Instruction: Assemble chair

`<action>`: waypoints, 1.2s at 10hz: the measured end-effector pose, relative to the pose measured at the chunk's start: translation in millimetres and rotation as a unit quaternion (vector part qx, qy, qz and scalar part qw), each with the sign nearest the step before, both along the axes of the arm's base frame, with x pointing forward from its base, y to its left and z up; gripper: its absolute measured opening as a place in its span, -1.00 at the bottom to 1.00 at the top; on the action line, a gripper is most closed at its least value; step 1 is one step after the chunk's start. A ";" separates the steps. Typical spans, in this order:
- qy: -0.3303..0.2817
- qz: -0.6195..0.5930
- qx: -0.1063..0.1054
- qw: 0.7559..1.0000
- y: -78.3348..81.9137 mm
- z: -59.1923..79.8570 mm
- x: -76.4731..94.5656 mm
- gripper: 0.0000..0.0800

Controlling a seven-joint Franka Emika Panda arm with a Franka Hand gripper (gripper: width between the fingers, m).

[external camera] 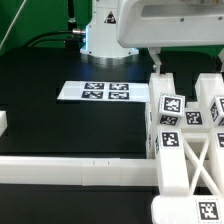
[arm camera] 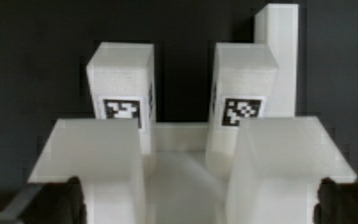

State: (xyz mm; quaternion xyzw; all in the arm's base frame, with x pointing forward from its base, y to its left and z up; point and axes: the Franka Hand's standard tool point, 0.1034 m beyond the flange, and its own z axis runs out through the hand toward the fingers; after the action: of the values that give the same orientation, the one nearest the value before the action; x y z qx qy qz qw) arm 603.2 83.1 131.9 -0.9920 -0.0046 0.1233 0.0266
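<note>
The chair parts (external camera: 185,150) are chunky white tagged blocks clustered at the exterior view's right. My gripper (external camera: 187,64) hangs just above their far end. In the wrist view a broad white chair part (arm camera: 176,160) fills the space between my two dark fingers (arm camera: 16,205), which stand wide apart at its outer sides. My gripper (arm camera: 179,208) is open and straddles this part; whether the pads touch it cannot be told. Beyond it stand two upright white posts (arm camera: 123,90) with square tags, and a taller white piece (arm camera: 279,40) behind the second post (arm camera: 243,92).
The marker board (external camera: 95,90) lies flat on the black table towards the robot base (external camera: 100,35). A long low white border rail (external camera: 70,170) runs along the near edge, and a short rail end (external camera: 3,122) shows at the exterior view's left.
</note>
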 end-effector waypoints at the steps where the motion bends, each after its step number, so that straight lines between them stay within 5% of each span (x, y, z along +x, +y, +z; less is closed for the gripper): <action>1: 0.001 0.000 0.000 1.000 0.0 -1.2 -1.4 0.62; 8: -0.022 -0.004 -0.004 1.000 -0.2 -29.7 -17.0 0.62; 12: -0.036 -0.003 -0.004 0.999 4.3 -28.8 -18.0 0.62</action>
State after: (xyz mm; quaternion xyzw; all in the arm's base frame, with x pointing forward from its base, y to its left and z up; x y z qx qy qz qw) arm 585.1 87.4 103.1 -0.9959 -0.0024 0.0874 0.0233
